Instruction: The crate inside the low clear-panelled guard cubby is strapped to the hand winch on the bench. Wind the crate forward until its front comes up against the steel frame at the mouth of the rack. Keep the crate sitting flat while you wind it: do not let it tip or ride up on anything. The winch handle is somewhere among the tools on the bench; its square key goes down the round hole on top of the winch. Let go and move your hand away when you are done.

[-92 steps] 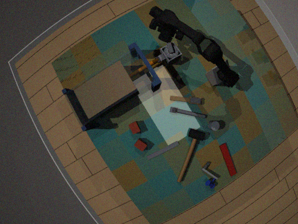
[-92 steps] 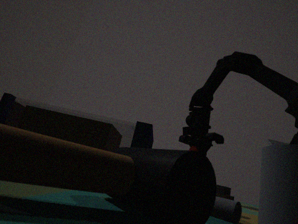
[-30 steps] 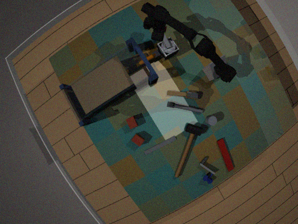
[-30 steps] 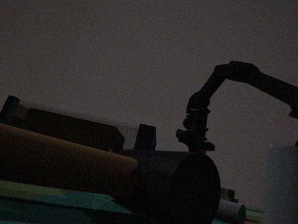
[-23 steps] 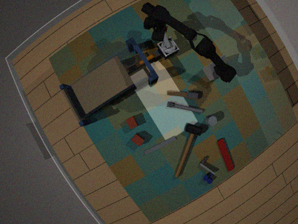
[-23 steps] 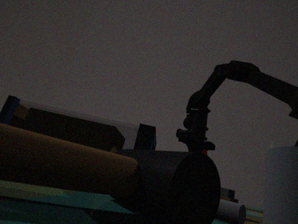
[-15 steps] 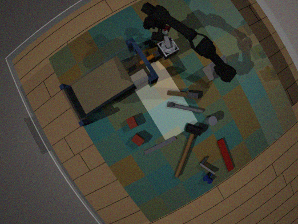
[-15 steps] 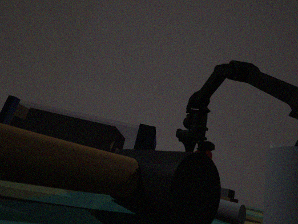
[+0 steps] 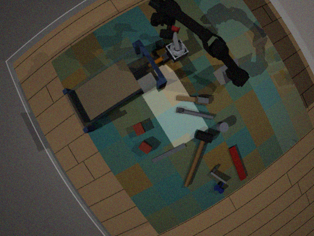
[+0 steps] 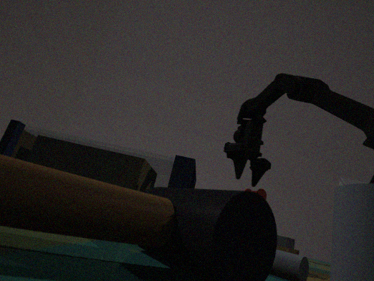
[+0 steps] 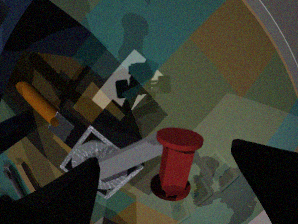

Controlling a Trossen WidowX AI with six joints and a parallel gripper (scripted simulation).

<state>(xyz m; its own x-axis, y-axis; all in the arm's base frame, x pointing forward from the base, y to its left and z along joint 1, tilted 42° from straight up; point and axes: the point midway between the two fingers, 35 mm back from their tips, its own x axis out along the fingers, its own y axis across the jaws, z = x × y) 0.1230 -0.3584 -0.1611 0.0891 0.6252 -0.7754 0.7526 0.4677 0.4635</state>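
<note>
The brown crate point(image 9: 105, 90) point(image 10: 89, 163) sits flat in the cubby. A gap with a grey plate separates its front from the blue frame point(image 9: 152, 64) point(image 10: 183, 173) at the mouth. The winch point(image 9: 182, 53) point(image 11: 106, 194) stands beyond the frame. The winch handle is seated on it: its grey arm point(image 9: 176, 40) point(image 11: 127, 159) reaches out to an upright red knob point(image 9: 175, 29) point(image 10: 264, 194) point(image 11: 176, 167). My gripper point(image 10: 246, 181) point(image 11: 168, 156) is wide open and empty, its fingertips above the knob and apart from it. The handle's key end is hidden in the winch.
An orange rod point(image 9: 156, 62) point(image 11: 37, 103) lies between frame and winch. A small hammer point(image 9: 187, 98), a wrench point(image 9: 197, 113), a mallet point(image 9: 195, 162) point(image 10: 247, 234), a grey cylinder point(image 9: 223, 127), a red bar point(image 9: 237, 164) and two red blocks, one here point(image 9: 139, 129), are on the bench.
</note>
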